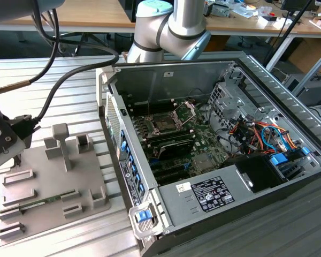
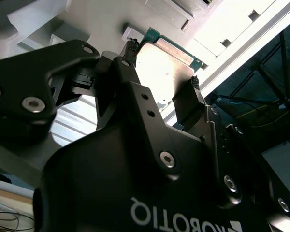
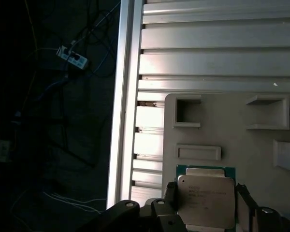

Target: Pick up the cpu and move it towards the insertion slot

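Silver-topped cpu (image 3: 206, 200) is sitting between the fingers (image 2: 198, 96) of the gripper (image 2: 162, 65), which are pinching its opposite edges; the insertion slot (image 1: 165, 124) is lying well apart, toward the exterior view's right.

silver arm (image 1: 188, 15), black end effector (image 2: 163, 65)

I count one cpu (image 3: 205, 200), two black fingers (image 2: 192, 104), one robot arm (image 1: 184, 21), one open computer case (image 1: 160, 75) with one insertion slot (image 1: 163, 124), one grey tray (image 1: 48, 171) and one green memory stick (image 1: 45, 201).
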Motion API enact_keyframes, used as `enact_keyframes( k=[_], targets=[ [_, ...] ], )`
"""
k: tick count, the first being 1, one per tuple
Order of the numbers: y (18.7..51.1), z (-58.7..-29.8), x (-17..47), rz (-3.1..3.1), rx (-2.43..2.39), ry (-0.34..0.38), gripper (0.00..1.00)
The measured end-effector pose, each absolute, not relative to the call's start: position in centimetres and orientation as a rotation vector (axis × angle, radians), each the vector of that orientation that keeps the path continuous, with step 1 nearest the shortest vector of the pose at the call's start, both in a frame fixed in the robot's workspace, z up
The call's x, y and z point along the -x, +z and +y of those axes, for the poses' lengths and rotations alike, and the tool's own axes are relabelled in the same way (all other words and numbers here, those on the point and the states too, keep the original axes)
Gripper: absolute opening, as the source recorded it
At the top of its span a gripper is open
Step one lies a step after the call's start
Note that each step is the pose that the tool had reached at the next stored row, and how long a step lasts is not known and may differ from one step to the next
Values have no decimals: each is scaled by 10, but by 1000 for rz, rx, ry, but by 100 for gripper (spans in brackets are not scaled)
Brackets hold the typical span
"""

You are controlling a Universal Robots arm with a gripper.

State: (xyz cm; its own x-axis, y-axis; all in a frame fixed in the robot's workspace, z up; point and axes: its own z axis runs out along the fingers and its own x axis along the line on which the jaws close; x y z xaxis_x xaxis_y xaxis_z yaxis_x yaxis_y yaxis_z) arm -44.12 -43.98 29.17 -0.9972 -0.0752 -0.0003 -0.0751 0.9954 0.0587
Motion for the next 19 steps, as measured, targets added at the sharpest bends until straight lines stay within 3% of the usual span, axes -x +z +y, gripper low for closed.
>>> enact_keyframes(
  k=[19],
  targets=[
    [301, -440, 441, -3136, -118, -92, 55]
  ],
)
